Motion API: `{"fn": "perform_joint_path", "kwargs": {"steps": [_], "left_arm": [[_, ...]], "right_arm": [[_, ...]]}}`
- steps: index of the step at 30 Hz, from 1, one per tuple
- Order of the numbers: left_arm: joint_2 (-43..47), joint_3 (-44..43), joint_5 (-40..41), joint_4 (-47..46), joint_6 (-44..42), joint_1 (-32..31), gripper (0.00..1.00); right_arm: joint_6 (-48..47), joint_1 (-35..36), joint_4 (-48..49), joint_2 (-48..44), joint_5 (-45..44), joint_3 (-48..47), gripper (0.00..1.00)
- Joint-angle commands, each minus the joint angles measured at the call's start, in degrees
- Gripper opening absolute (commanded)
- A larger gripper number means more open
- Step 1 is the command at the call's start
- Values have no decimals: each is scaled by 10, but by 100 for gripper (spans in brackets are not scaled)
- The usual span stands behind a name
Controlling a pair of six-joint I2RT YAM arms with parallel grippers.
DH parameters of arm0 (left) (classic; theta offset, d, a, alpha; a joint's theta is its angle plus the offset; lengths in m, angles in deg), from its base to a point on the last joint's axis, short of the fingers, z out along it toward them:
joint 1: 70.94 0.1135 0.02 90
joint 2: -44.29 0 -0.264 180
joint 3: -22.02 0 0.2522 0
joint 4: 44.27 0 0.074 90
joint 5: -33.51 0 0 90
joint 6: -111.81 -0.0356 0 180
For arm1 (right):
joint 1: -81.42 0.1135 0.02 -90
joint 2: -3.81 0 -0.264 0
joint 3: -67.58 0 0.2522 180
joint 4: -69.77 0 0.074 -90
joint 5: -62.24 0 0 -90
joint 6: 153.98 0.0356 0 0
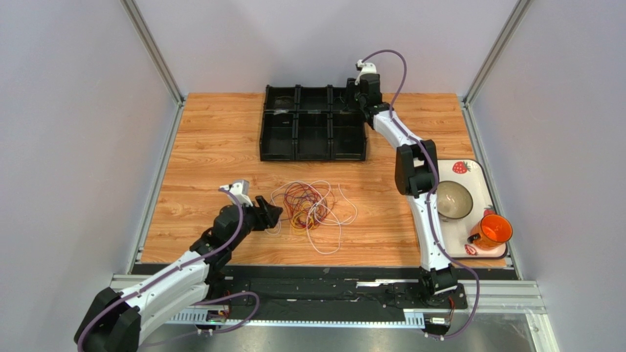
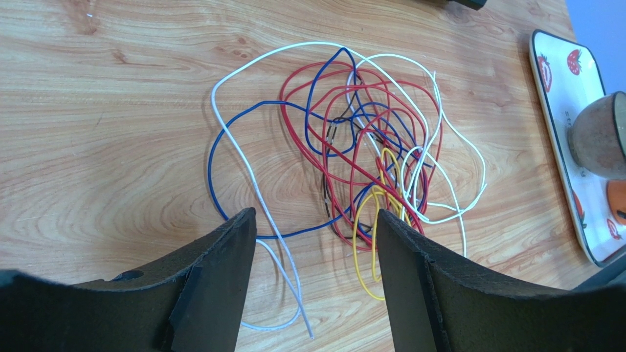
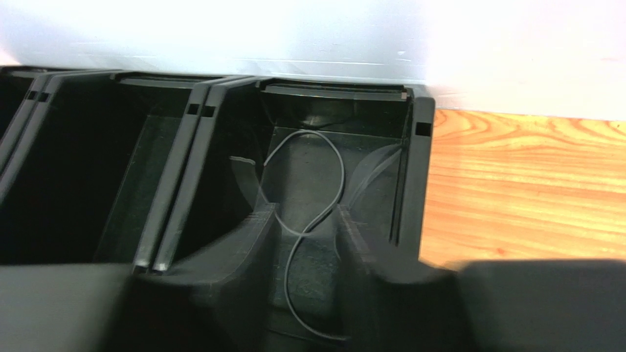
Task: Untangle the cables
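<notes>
Cables [image 2: 353, 147] lie tangled just ahead of the parted left pincer [image 2: 314, 220].

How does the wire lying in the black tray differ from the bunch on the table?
The tray cable lies alone in an end compartment of the black tray; the tangled cables lie heaped on the wooden table. The tray cable looks dark; the tangled cables are red, white, blue and yellow. Both are thin and looping.
</notes>
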Motion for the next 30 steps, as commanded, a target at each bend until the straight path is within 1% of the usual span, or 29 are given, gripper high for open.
{"fn": "perform_joint_path", "kwargs": {"steps": [1, 6, 11, 13, 14, 15, 16, 17, 18, 19, 21, 22, 23, 25, 27, 28, 29, 30], "left_arm": [[1, -22, 0, -24, -5, -1, 70], [2, -21, -1, -24, -5, -1, 70], [3, -20, -4, -23, -6, -1, 70], [4, -20, -5, -23, -6, -1, 70], [4, -20, -5, -22, -5, -1, 70], [6, -20, -5, -22, -5, -1, 70], [5, -19, -5, -19, -4, -1, 70], [6, -19, -5, -17, -3, -1, 70], [6, -19, -8, -15, -2, 0, 70], [6, -19, -10, -15, 0, -1, 70], [6, -17, -13, -13, -1, -1, 70], [6, -18, -14, -13, 0, -1, 70], [5, -17, -16, -13, -2, -1, 70], [4, -19, -20, -13, -2, -1, 70], [2, -18, -23, -10, -3, -1, 69], [4, -18, -26, -7, -1, -1, 68], [10, -19, -23, -1, 1, -1, 66], [17, -19, -17, 14, 3, -1, 61]], "right_arm": [[-18, 8, -27, -67, -10, -14, 48], [-19, 15, -76, -108, -32, 0, 55], [0, 22, -115, -168, -18, 22, 56], [12, 29, -142, -192, -16, 47, 56], [18, 32, -148, -220, -13, 63, 55], [20, 37, -152, -240, -11, 109, 53], [17, 50, -151, -262, -11, 140, 52], [16, 58, -144, -316, -30, 174, 53], [14, 66, -116, -344, -43, 222, 54], [13, 85, -100, -372, -57, 306, 54], [23, 100, -59, -453, -70, 390, 58], [33, 111, -55, -477, -74, 455, 58], [58, 116, -53, -496, -68, 482, 58], [75, 129, -56, -544, -59, 533, 57], [108, 142, -56, -591, -65, 609, 57], [117, 155, -49, -608, -63, 636, 57], [124, 163, -42, -623, -63, 689, 57], [136, 182, -31, -655, -67, 712, 57]]}}
